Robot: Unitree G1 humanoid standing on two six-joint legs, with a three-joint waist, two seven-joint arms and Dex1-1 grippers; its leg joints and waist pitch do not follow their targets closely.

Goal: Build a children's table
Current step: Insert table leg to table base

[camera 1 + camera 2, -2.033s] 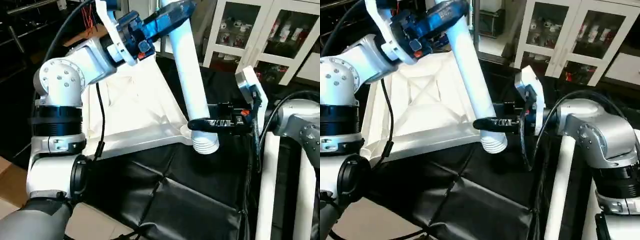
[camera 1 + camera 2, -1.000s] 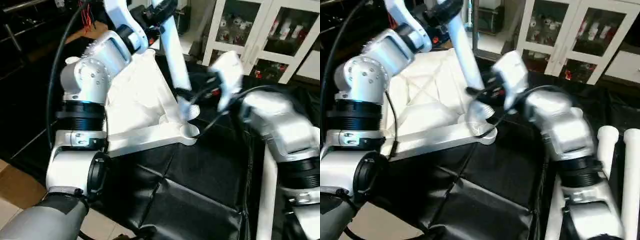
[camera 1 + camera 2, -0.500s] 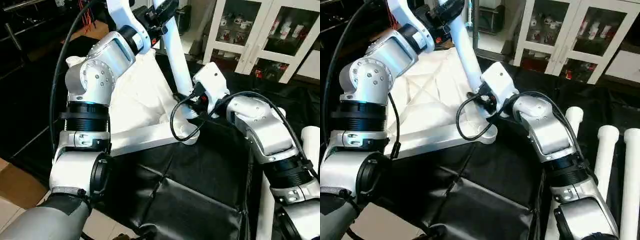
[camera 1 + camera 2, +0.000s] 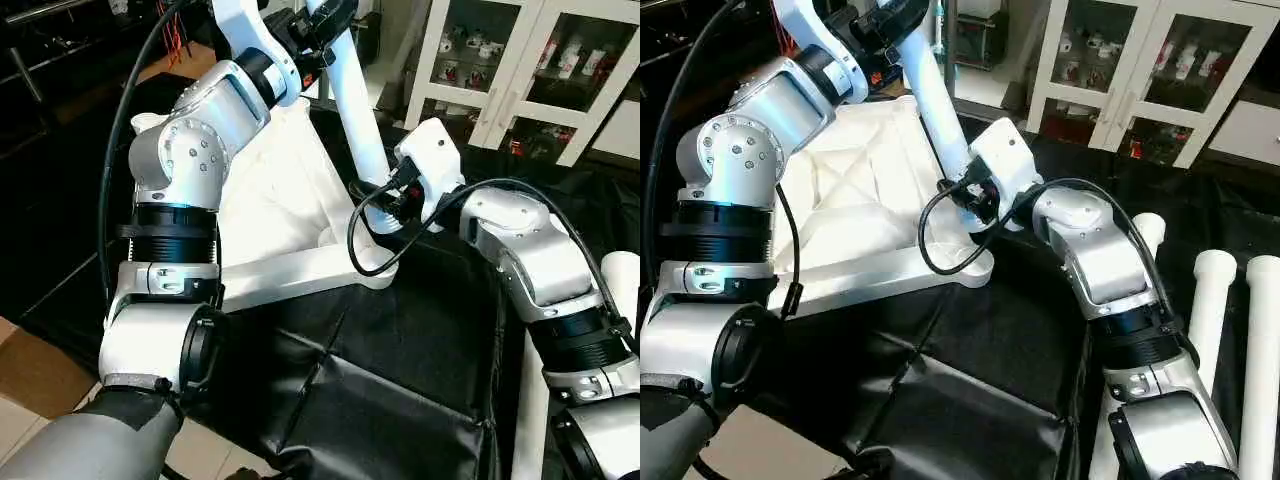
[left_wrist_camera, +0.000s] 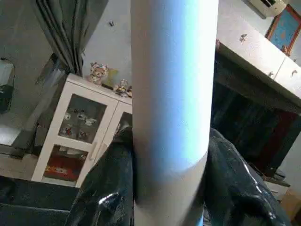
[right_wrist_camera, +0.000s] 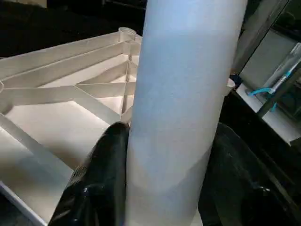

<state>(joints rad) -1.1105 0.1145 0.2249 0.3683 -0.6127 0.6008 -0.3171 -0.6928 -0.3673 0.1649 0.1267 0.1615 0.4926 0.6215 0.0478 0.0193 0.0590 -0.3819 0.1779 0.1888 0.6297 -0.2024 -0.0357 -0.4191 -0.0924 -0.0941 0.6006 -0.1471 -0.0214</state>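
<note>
Black sheeting [image 4: 400, 340] covers the bench under the upturned tabletop [image 4: 855, 215]. At the tabletop's near corner socket stands a white leg [image 4: 355, 110]: left gripper [image 5: 167, 197] pinches its top, right gripper [image 6: 164, 188] pinches it low, just above the socket. More legs [image 4: 1215, 320] lie right of the tabletop.

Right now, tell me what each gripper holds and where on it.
Both hold one white tube leg: the left gripper near its upper end, the right gripper low down, just above the tabletop corner socket.
</note>
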